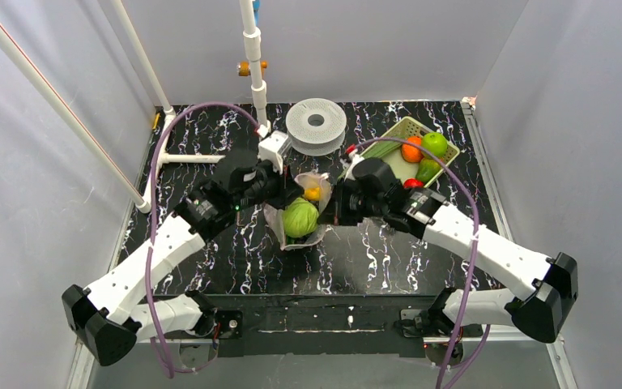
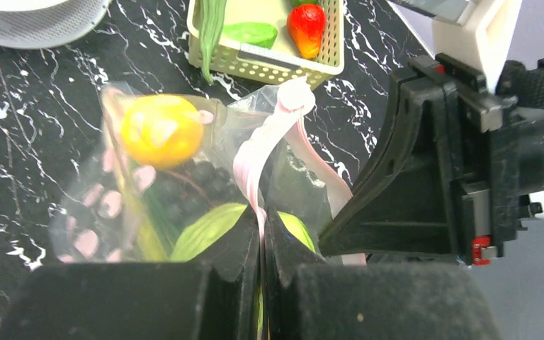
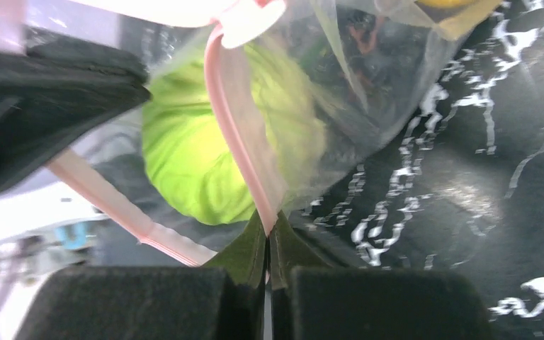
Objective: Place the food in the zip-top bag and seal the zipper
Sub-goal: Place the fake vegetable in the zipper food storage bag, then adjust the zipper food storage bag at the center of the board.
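Note:
The clear zip-top bag (image 1: 291, 231) lies mid-table between both arms. Inside it are a pale green round head (image 1: 300, 217), a yellow piece (image 2: 161, 129) and a dark purple piece (image 2: 202, 180). My left gripper (image 2: 263, 221) is shut on the pink zipper (image 2: 255, 152), which rises bent from its fingertips. The right gripper (image 3: 269, 225) is shut on the same zipper (image 3: 230, 120) at the bag's right side, close beside the round head (image 3: 198, 156). In the top view the left gripper (image 1: 290, 193) and right gripper (image 1: 332, 207) face each other across the bag's mouth. A long green stalk (image 2: 211, 32) lies in the basket.
A yellow-green lattice basket (image 1: 407, 121) at the back right holds an orange ball (image 1: 411, 151), a green apple (image 1: 434, 143) and a red piece (image 1: 411, 183). A white spool (image 1: 316, 124) stands behind the bag. White pipes (image 1: 255, 65) rise at the back left.

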Tool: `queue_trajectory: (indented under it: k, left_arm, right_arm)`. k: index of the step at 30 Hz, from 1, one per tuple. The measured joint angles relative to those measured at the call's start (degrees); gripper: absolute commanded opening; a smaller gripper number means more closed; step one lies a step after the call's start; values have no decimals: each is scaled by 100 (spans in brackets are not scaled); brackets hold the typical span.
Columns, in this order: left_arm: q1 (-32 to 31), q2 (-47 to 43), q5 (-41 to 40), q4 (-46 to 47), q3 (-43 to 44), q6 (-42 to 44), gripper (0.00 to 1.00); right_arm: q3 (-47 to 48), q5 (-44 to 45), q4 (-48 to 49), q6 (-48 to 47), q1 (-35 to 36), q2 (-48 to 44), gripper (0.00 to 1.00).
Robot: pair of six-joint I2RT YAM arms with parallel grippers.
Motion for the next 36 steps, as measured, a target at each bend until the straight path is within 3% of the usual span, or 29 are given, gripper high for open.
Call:
queue_trajectory:
  k: [3,6,9,14,17,22,27,32,36]
  left_arm:
    - [2,396,2,-896,988,109,0]
    - [9,970,22,-2079,2575,118,0]
    - [11,887,20,-2634,3091,-61,0]
    - [2,146,-35,-3021,2271,-678,0]
    - [4,125,-111,-3447,1770,-1069,0]
    - [-2,638,-120,-3823,2114,-1421,0]
    - [4,566,-13,-3541,2503,-1703,0]
    - [0,363,37,-3167,1895,-1943,0]
    - [0,614,96,-3259,1613,-2116,0]
  right_arm:
    - [481,-588,-192,468,-330,0,1]
    - [874,-1296,-173,839,-713,2,1]
    - [933,-1788,70,1093,-767,-52,1]
    - [240,-2138,623,1325,-741,-330,1]
    - [9,-2243,470,1364,-728,-166,1]
    - [199,-2157,74,1145,-649,-223,1]
    - [750,-2013,-72,894,-634,-678,1]
    - [175,-2068,702,1132,-638,-935,1]
    - [-203,-2153,767,1327,-632,-468,1]
